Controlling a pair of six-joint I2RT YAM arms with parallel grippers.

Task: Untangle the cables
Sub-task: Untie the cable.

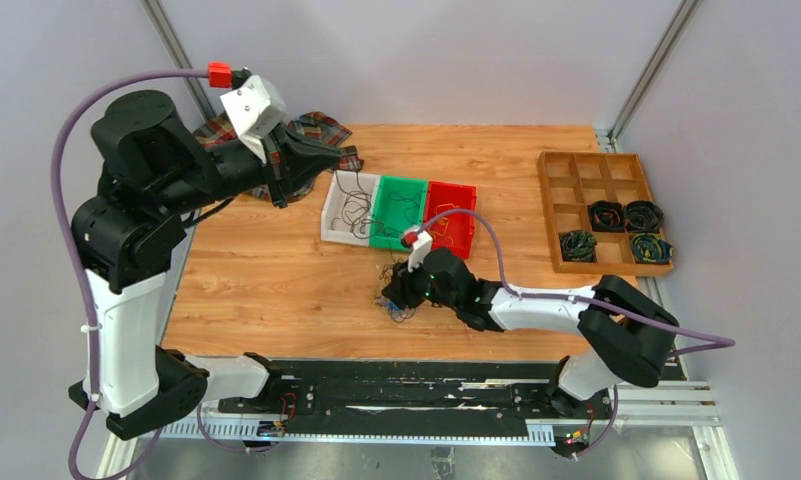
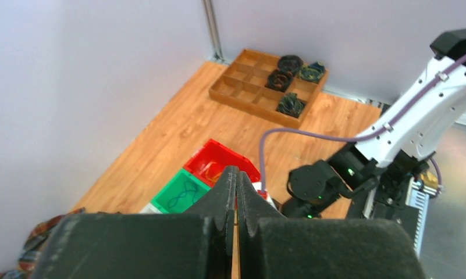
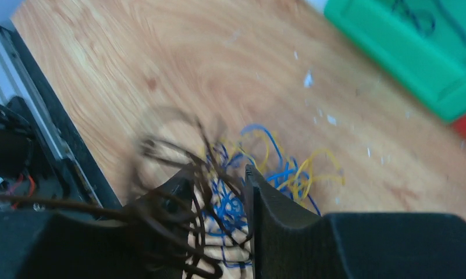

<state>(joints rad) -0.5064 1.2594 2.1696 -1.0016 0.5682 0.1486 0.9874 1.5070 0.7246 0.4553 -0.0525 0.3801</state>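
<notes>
The right end effector [image 3: 219, 174] is low over the table [image 1: 266, 270], on the side of the green bin [image 1: 398, 212] nearer the arm bases. Its jaws stand apart with a clear gap. The cables [image 3: 277, 168], a loose clump of blue and yellow loops with darker strands, lie on the wood directly under it. Blue loops show through the gap, and blurred dark strands drape over the left finger. Whether any strand is pinched cannot be told. The right arm behind it stretches low and nearly flat across the table, its elbow well to the right of the green bin.

The left end effector [image 2: 236, 186] is closed, with its fingers pressed together and nothing visible between them. It hangs high, left of the green bin and beyond it, above a plaid cloth [image 1: 321, 128]. The left arm rises upright from its base and folds forward at the top.
</notes>
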